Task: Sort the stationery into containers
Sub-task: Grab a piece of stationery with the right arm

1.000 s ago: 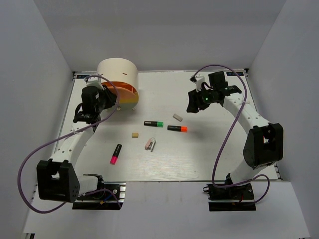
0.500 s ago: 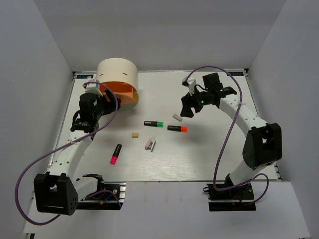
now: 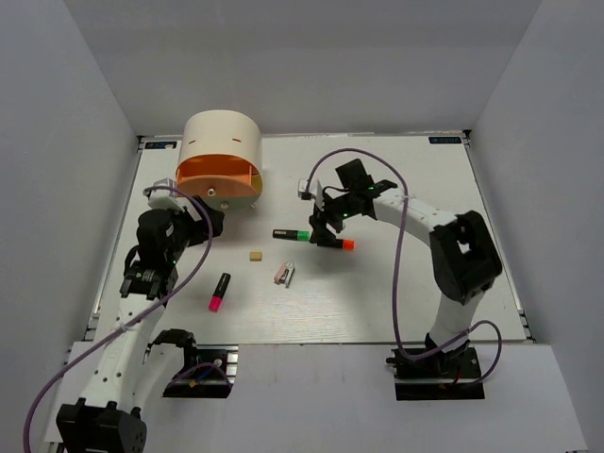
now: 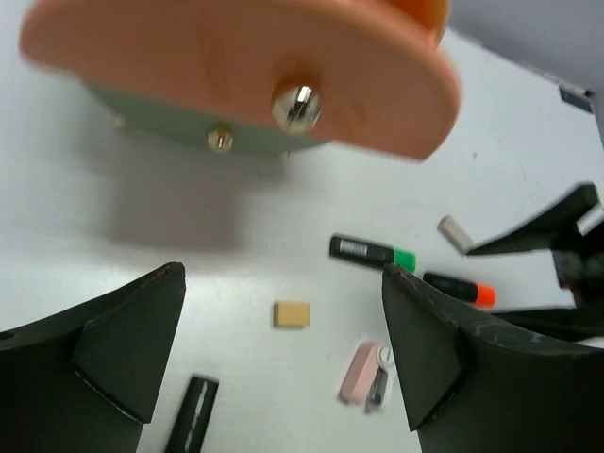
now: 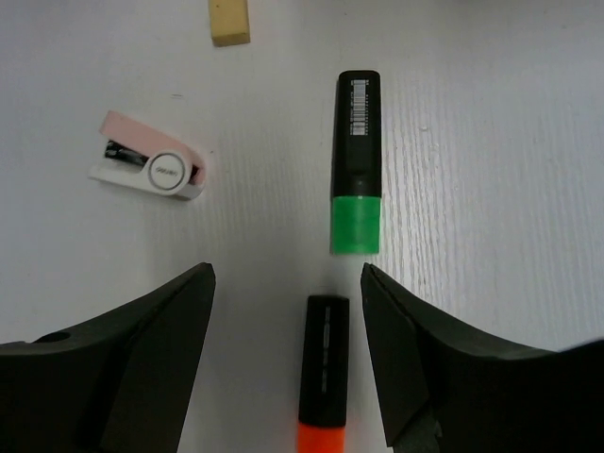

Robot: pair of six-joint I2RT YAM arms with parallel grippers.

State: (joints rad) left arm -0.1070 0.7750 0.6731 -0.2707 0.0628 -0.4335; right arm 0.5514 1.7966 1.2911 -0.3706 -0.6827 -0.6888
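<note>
Right tool (image 5: 285, 283): released, poised over orange marker (image 5: 323, 373).
Grip: centre on the black barrel, then clench squarely.
Left tool (image 4: 283, 283): released, facing orange drawer (image 4: 236, 66).

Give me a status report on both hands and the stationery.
Left hand open, empty, facing box. Right hand open over orange marker. Green marker close by, nothing blocking.

White table (image 3: 377, 302), faint wood grain; plain grey walls (image 3: 57, 113) round left, back, right sides.
</note>
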